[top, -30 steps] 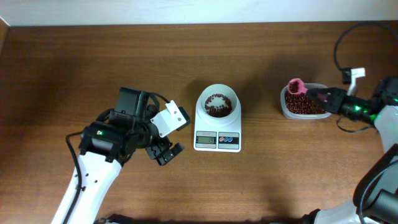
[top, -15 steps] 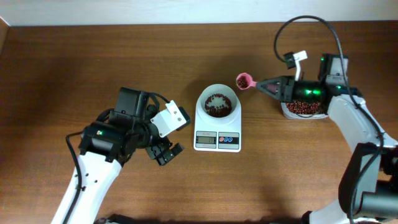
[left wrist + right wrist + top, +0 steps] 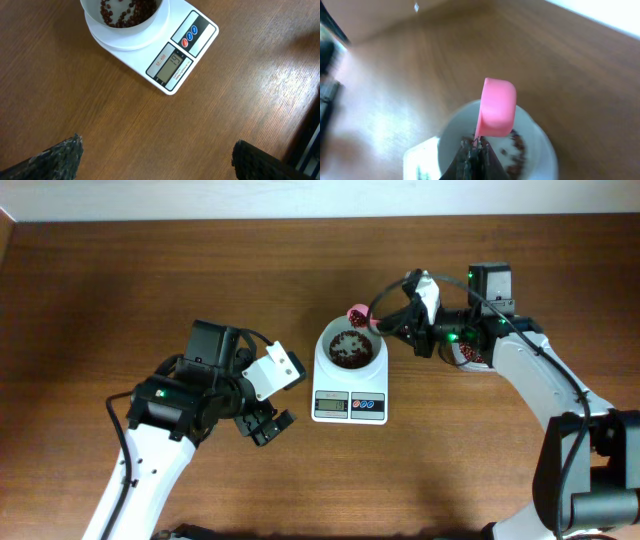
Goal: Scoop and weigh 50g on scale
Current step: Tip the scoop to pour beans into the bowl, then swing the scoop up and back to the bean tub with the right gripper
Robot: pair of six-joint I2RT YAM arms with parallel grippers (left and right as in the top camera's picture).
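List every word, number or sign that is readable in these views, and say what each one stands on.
"19": the digits on the grey display of the scale, as far as the left wrist view shows.
Small print beside the display: too small to read.
Marks on the red button and the blue button: too small to read.
Right wrist view: nothing readable.
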